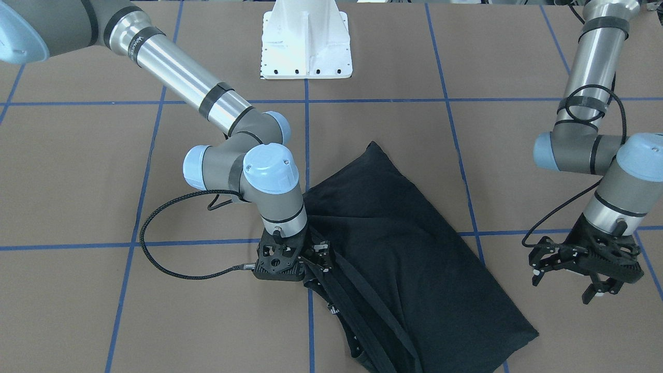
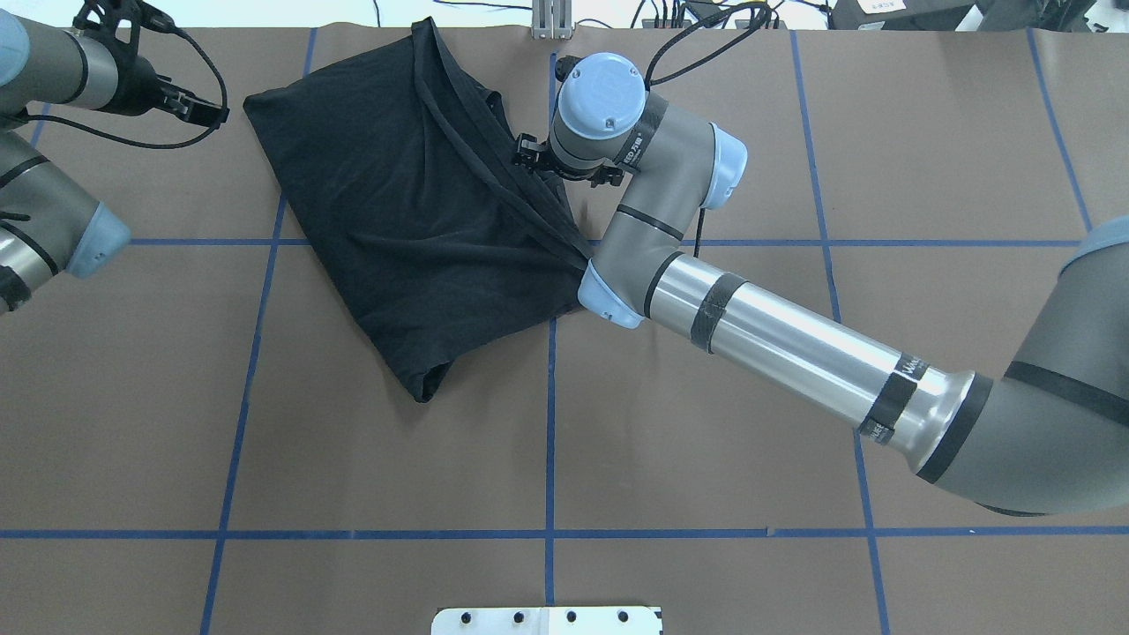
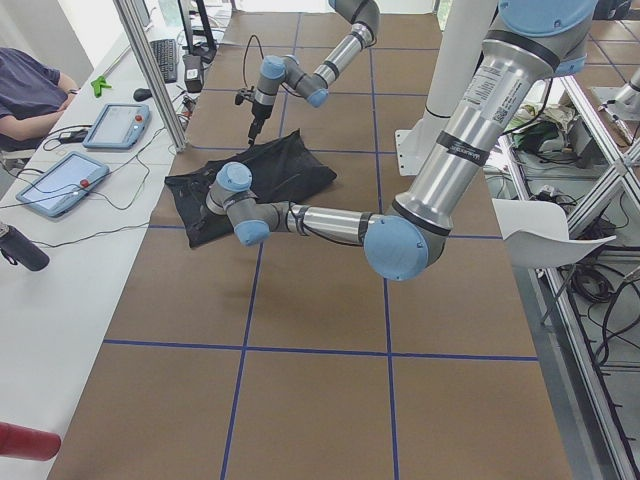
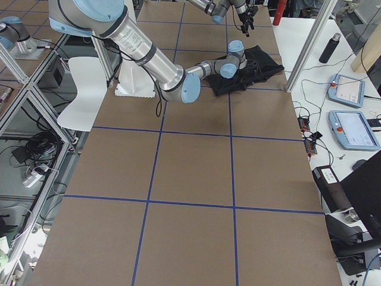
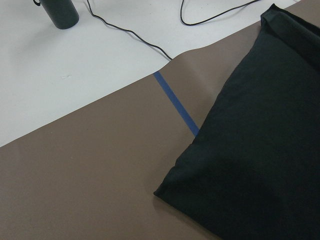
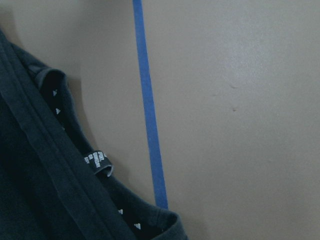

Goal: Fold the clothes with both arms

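- The left arm [image 1: 595, 62] stood off to one side of the garment, its wrist pointing down over bare table.
- The left gripper [image 1: 567, 280] hung above the table [image 1: 77, 171], well apart from the cloth, with its fingers spread and nothing in them.
- The black T-shirt [image 1: 404, 248] lay on the brown table as a rough folded rectangle. It was set diagonally across the blue tape lines [image 1: 207, 242], between the two grippers and on the side away from the white pedestal base [image 1: 305, 46].
- Long ridged folds ran along the shirt's edge nearest the right gripper. The right wrist view showed the collar label [image 6: 97, 160] lying there, just beside a tape line.
- The right gripper [image 1: 318, 256] was down at that edge, just above the cloth. Its black fingers blended into the black fabric, but they were open and not clamped on it.
- The right arm [image 1: 181, 72] reached across the table from the robot's side, with its wrist bent down over the shirt's edge.
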`<state>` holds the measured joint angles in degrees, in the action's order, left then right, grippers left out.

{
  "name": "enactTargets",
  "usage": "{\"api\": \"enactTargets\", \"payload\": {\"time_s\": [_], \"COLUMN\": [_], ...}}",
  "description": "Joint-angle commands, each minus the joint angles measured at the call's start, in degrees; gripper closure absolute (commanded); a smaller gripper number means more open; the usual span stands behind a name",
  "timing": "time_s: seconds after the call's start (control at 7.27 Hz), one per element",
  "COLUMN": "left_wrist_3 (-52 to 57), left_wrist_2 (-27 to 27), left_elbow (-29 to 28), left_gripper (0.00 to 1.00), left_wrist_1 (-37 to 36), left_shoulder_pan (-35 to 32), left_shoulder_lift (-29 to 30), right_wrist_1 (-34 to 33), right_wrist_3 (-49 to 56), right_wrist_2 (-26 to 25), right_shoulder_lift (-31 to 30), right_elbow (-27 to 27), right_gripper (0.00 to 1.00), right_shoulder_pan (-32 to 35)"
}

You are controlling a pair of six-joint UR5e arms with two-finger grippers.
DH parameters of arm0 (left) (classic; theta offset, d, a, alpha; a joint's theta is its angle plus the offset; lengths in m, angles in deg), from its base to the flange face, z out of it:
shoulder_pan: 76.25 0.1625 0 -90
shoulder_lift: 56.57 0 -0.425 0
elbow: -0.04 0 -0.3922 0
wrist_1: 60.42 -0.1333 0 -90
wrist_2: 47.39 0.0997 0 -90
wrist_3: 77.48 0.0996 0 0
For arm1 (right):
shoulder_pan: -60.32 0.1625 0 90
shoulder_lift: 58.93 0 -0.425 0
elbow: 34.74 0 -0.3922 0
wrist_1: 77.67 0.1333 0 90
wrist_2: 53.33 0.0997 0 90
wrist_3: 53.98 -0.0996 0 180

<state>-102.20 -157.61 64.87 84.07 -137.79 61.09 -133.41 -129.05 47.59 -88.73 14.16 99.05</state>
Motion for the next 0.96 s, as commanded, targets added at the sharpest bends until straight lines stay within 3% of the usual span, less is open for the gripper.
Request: {"api": "enactTargets", "payload": {"time_s": [0.0, 0.55, 0.69, 0.83], "left_wrist_3": [-0.06, -0.06, -0.06, -0.06], "left_wrist_2": [0.00, 0.00, 0.00, 0.00], "left_elbow": [0.11, 0.11, 0.11, 0.11], "left_gripper": [0.00, 0.00, 0.00, 0.00], "left_wrist_1": [0.00, 0.00, 0.00, 0.00], "left_shoulder_pan": [0.01, 0.01, 0.01, 0.01], "left_shoulder_lift": [-0.24, -0.50, -0.50, -0.50], "right_wrist_1": [0.19, 0.19, 0.19, 0.19], "right_wrist_3": [0.01, -0.17, -0.17, -0.17], "right_wrist_2": [-0.46, -2.75, -3.09, -3.10], "right_shoulder_lift": [0.01, -0.08, -0.08, 0.10], "right_elbow": [-0.47, -0.56, -0.56, -0.56], "right_gripper": [0.07, 0.29, 0.39, 0.58], "right_shoulder_pan": [-0.93, -2.51, -2.60, -2.60]}}
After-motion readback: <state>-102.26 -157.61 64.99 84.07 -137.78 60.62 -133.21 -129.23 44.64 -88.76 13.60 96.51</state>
